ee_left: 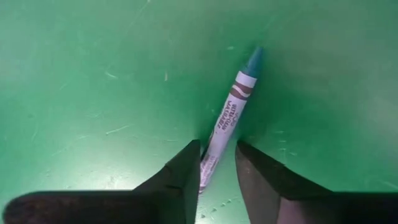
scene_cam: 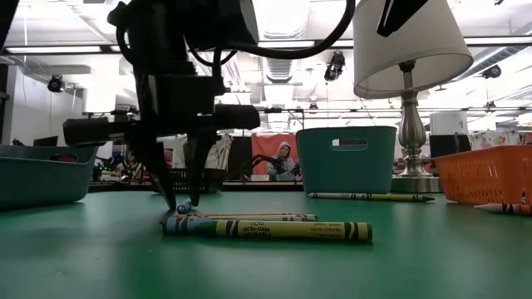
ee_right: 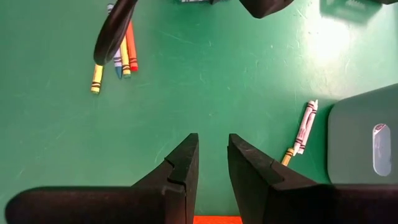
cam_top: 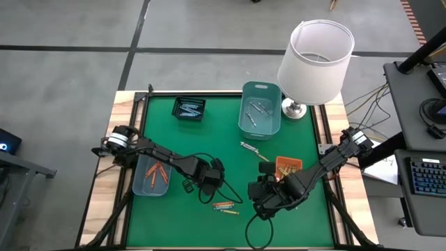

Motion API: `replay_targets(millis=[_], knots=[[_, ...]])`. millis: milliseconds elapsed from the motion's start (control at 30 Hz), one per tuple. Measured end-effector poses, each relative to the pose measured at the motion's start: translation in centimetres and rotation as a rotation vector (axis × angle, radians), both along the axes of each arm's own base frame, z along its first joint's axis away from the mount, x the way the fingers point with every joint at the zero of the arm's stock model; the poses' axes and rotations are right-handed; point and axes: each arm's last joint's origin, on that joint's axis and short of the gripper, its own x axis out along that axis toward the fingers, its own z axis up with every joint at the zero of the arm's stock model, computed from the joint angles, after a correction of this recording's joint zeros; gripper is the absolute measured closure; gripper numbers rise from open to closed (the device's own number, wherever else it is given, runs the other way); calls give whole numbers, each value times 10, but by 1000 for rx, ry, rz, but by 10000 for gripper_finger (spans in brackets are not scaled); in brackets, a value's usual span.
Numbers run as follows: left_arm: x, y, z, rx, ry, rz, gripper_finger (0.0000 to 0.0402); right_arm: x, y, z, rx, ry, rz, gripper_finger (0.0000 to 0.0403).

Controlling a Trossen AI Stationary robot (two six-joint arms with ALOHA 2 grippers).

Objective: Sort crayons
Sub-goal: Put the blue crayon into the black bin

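Note:
A blue crayon lies flat on the green mat. My left gripper points down over its blunt end, open, one finger on each side; in the high view this gripper is near the mat's middle front. Just beside it, several more crayons lie side by side on the mat, a yellow one nearest the front edge. My right gripper hovers above the mat to their right, nearly closed. My left gripper straddles the blue crayon's wrapped blunt end, its fingers coming from above and lying across it. One finger lies against the wrapper. A gap shows between the other finger and the crayon, which rests on the mat.
A teal tray with orange crayons sits at the left, a black tray at the back left, a teal bin and a lamp at the back, an orange basket at the right. A white crayon lies near the bin.

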Motion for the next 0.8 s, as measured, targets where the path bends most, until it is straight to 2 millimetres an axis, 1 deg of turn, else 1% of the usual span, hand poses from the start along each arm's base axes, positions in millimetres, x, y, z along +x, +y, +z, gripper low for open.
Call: replay_targets(millis=[267,367,467,533,667,733,800], knots=[[0,0,0,-5,2,5,392,0,0,0,0,0,0,328],[0,0,1,-6,-2,23,395,0,0,0,0,0,0,328],[-2,1,6,-8,2,48,398,0,0,0,0,0,0,328],[-4,4,14,0,8,60,400,0,0,0,0,0,0,328],[-7,15,45,-19,-60,93,400,0,0,0,0,0,0,328],[-11,25,57,-23,-75,120,401,0,0,0,1,-1,0,328],[-15,40,73,-29,-110,161,401,0,0,0,1,-2,0,328]])
